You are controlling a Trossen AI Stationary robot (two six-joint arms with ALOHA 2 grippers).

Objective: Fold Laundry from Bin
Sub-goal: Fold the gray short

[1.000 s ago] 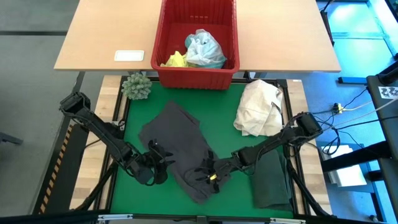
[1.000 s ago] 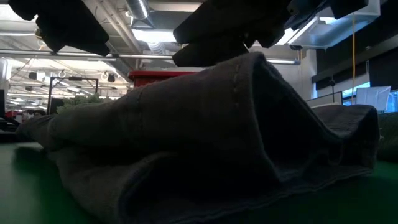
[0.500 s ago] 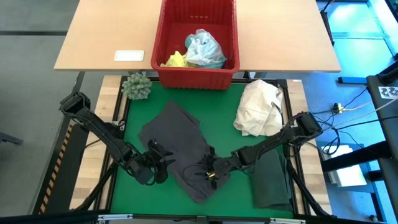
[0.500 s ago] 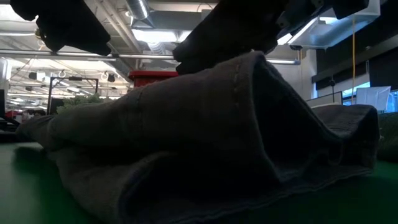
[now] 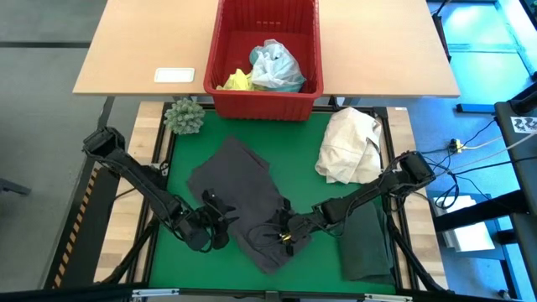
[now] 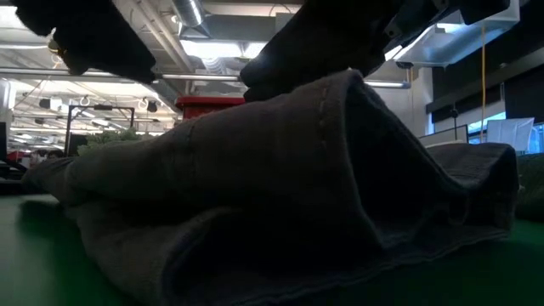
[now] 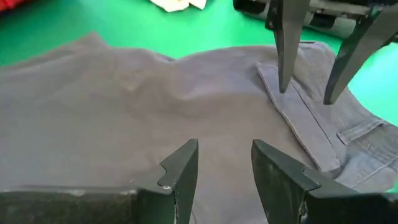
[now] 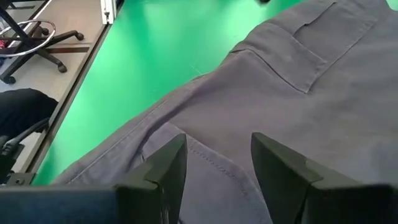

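The green bench [image 5: 302, 164] carries grey laundry [image 5: 239, 197] at centre, white cloth [image 5: 348, 147] at 2 o'clock, dark garment [image 5: 367, 247] at 4.

Grey woven cloth garment [image 5: 243, 197], centre of the high view: matt, twill-like, with stitched seams and a patch pocket plain in the wrist views.

Green mat [image 5: 298, 159] beneath it: smooth, flat, slightly sheeny.

Red slotted plastic crate [image 5: 220, 75], upper centre: glossy, hard, thick rim. Inside it, crumpled light turquoise cloth [image 5: 275, 67] and yellow cloth [image 5: 237, 81], both soft.

Pale wood-grain counter [image 5: 143, 50], upper left: smooth laminate finish.

Cream-white cloth bundle [image 5: 348, 147], right of centre: coarse, rumpled.

Dark green-black folded cloth [image 5: 365, 247], lower right: matt.

Left pincer [image 7: 225, 163] fingers: dark matt plastic, smooth-edged.
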